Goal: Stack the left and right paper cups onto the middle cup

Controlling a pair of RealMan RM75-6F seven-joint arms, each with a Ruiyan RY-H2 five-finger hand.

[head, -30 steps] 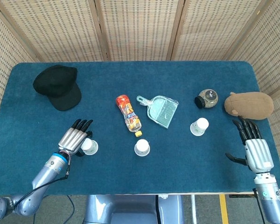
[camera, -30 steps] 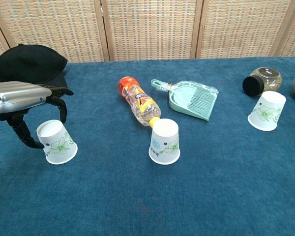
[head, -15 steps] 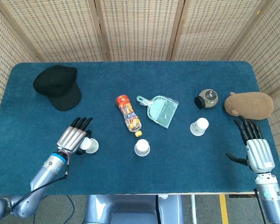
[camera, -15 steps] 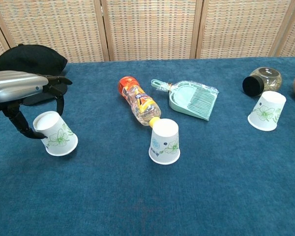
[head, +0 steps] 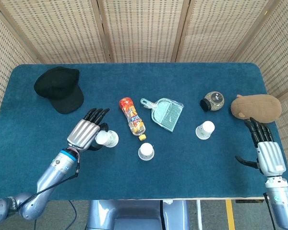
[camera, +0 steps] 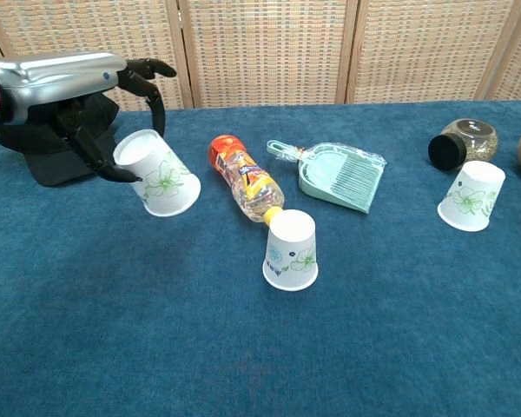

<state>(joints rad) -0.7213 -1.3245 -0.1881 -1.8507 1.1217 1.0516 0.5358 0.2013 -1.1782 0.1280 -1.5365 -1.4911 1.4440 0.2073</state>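
Observation:
My left hand (head: pixel 86 134) (camera: pixel 78 95) holds the left paper cup (head: pixel 107 139) (camera: pixel 159 174) lifted off the table and tilted, left of the middle cup. The middle cup (head: pixel 146 151) (camera: pixel 291 250) stands upside down near the table's front centre. Over to the right, the right cup (head: pixel 205 130) (camera: pixel 471 196) stands upside down as well. My right hand (head: pixel 266 148) is open near the table's right front edge, well apart from the right cup, and does not show in the chest view.
A plastic bottle (head: pixel 132 116) (camera: pixel 243 180) lies just behind the middle cup, with a mint dustpan (head: pixel 164 112) (camera: pixel 339 175) beside it. A black cap (head: pixel 60 88) sits back left. A dark-lidded jar (head: pixel 211 101) (camera: pixel 458 143) and a brown plush toy (head: pixel 256 107) lie behind the right cup.
My left hand lifted the left cup off the table and carried it rightward toward the middle cup. The right hand shifted slightly to the right.

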